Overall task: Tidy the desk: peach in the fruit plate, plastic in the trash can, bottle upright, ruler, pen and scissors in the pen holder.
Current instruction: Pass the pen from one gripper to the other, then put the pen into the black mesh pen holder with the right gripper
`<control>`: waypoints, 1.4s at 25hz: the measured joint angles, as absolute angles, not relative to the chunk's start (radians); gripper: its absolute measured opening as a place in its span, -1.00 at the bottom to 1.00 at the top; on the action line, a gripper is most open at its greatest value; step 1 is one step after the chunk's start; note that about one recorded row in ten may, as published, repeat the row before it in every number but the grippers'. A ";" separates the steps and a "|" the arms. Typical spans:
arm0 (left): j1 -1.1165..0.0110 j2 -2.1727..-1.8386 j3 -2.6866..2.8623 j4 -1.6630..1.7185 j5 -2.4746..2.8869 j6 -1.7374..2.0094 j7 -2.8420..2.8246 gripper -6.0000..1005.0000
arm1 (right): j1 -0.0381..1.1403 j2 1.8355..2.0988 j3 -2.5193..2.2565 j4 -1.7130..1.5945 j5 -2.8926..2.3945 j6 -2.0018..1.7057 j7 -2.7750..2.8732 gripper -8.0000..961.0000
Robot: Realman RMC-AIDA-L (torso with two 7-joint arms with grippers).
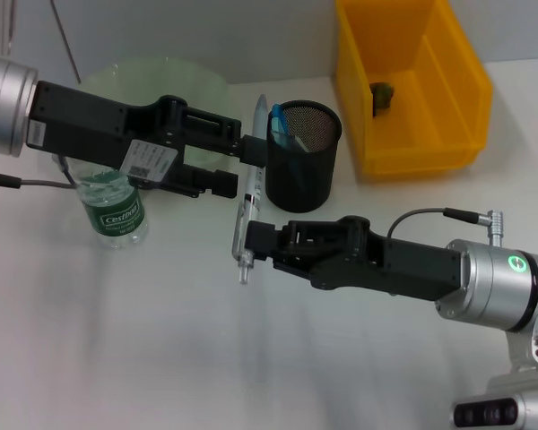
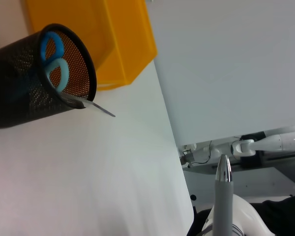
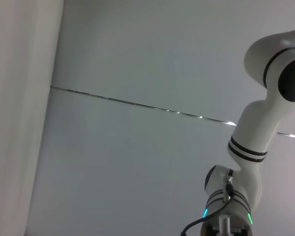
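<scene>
pen handoff in mid-air beside the pen holder

starting at the left, the bottle (image 1: 110, 204) stands upright on the tabletop (image 1: 117, 340), near the pale green fruit plate (image 1: 152, 76) at the far left; that part of the tidy-up looks done. i can't see a peach on the plate from here, since my left arm crosses over it.

my left end effector (image 1: 235, 167) reaches in from the left and is opening to let go of the far part of the pen (image 1: 248, 202), just left of the pen holder (image 1: 303, 154). the pen is held roughly level above the tabletop, its silver tip showing in the left wrist view. my right end effector (image 1: 249, 242) comes from the near right and grips the same pen nearer to me. i read this as a handoff or regrasp, meant to line the pen up for a drop into the holder.

the black mesh holder already has the blue-handled scissors (image 2: 53, 61) inside, along with a flat grey strip (image 2: 96, 106) poking over the rim, possibly the ruler. further right, the yellow trash can (image 1: 412, 85) holds a small dark scrap (image 1: 382, 94).

the tabletop is plain white and smooth, a grey wall stands behind it, and the right wrist view shows only wall, a strip of the tabletop and the robot's own arm.
</scene>
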State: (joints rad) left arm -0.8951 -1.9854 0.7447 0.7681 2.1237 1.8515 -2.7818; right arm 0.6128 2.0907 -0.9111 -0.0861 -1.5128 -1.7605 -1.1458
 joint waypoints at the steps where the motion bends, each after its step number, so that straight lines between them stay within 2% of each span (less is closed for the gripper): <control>1: -0.895 -1.985 0.745 0.768 2.124 1.853 -2.779 0.01 | 0.613 2.091 -0.911 -0.086 -1.513 -1.761 -1.146 -0.69; 4: -0.893 -1.985 0.746 0.769 2.123 1.854 -2.775 0.47 | 0.610 2.091 -0.911 -0.086 -1.511 -1.767 -1.147 -0.69; 17: -0.866 -1.982 0.718 0.770 2.072 1.905 -2.583 0.60 | 0.581 2.089 -0.902 -0.078 -1.505 -1.779 -1.103 -0.68; 26: -0.708 -1.975 0.715 0.783 1.934 1.922 -2.100 0.60 | 0.518 2.082 -0.759 -0.116 -1.500 -1.925 -0.753 -0.67; 30: -0.659 -1.983 0.713 0.795 1.883 1.926 -1.978 0.60 | 0.498 2.081 -0.646 -0.154 -1.500 -1.987 -0.446 -0.66; 35: -0.570 -2.015 0.720 0.807 1.794 1.949 -1.730 0.60 | 0.511 2.081 -0.536 -0.198 -1.500 -1.960 -0.068 -0.66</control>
State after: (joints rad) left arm -0.5699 -2.0151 0.7198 0.8069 1.7943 1.9492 -1.7302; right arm 0.5113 2.0814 -0.5356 -0.1981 -1.5001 -1.9604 -0.0684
